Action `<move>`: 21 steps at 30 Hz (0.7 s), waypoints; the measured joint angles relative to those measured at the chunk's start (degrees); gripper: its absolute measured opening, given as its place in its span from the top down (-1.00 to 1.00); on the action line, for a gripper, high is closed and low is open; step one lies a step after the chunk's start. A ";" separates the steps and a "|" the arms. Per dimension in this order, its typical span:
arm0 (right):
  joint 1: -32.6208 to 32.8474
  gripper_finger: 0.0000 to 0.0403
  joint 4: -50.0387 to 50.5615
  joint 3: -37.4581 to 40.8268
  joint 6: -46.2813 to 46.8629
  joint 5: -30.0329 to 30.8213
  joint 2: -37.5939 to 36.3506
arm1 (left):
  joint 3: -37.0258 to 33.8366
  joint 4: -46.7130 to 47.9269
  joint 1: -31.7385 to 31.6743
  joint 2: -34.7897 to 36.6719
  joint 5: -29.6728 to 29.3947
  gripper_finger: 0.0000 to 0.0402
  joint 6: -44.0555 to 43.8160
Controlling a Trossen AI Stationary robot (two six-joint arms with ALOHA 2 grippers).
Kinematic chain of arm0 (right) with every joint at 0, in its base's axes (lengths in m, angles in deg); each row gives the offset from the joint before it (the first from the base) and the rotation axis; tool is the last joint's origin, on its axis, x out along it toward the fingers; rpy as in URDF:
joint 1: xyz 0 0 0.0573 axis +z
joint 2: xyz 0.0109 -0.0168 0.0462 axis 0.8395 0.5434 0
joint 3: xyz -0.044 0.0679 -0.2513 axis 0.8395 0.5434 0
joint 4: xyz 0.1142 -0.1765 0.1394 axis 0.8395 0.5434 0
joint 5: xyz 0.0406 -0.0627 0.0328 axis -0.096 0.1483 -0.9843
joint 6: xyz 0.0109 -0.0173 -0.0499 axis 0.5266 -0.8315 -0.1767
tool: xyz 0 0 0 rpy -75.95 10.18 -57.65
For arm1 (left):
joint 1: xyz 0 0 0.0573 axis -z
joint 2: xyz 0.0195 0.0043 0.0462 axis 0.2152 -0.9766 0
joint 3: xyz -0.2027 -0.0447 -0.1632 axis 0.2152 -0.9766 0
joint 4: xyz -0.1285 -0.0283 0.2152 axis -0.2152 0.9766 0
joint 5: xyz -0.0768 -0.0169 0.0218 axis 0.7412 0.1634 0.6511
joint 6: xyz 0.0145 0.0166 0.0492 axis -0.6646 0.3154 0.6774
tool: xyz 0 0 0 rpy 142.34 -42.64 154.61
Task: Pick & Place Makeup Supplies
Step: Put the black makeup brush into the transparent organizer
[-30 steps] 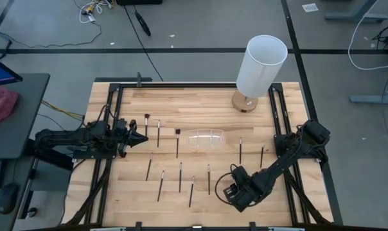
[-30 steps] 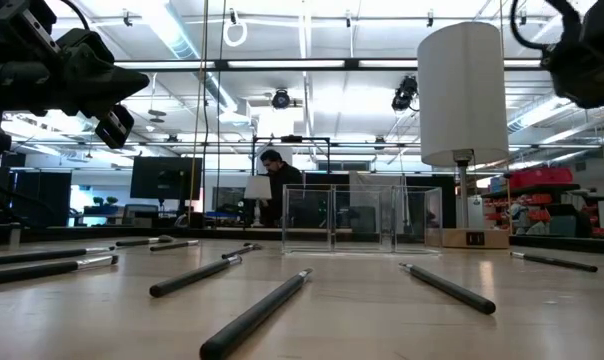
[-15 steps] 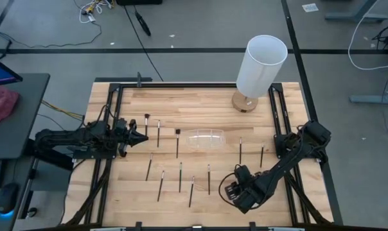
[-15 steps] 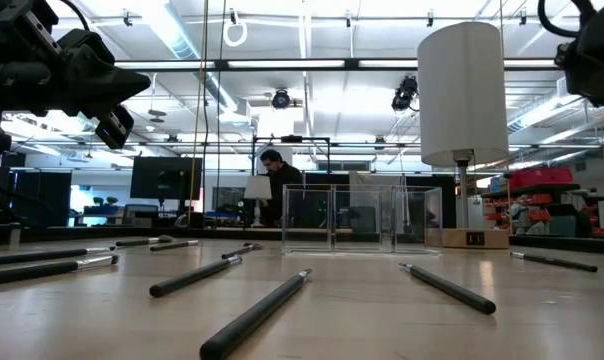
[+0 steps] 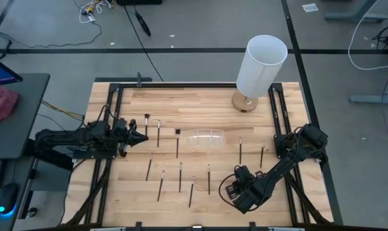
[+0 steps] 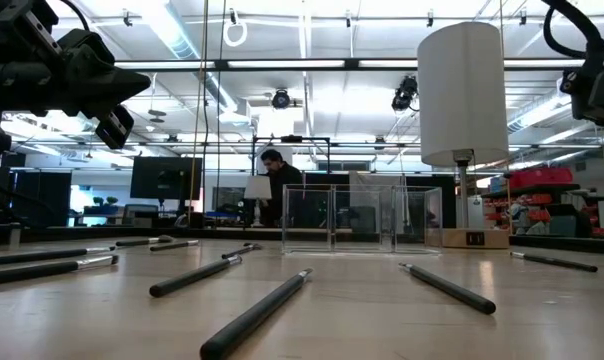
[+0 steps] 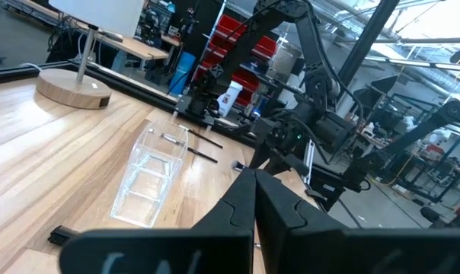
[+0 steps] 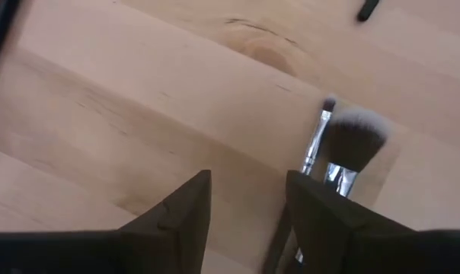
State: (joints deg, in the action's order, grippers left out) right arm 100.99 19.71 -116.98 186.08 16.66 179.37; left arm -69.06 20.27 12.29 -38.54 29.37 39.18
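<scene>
The right gripper (image 5: 230, 190) hangs low at about five o'clock on the table (image 5: 207, 106), fingers parted and holding nothing. In its wrist view a pale-tipped brush (image 8: 350, 144) lies just beside one finger. The brushes (image 5: 180, 176) are scattered flat around the table's centre, with the clear holder (image 5: 205, 139) past them. They look light, stiff and slim, likely to roll, so a pinch across the mid-handle, clear of the soft bristles, seems safest. The left gripper (image 5: 142, 137) waits closed at nine o'clock.
</scene>
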 joint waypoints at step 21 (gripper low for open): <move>0.00 0.05 1.18 0.00 -2.58 -0.53 0.85 | 0.00 -0.02 0.00 0.00 -0.43 0.99 -0.02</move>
State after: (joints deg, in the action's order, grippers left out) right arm 100.99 20.89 -116.98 183.50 16.12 180.22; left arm -69.06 20.25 12.29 -38.54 28.94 39.15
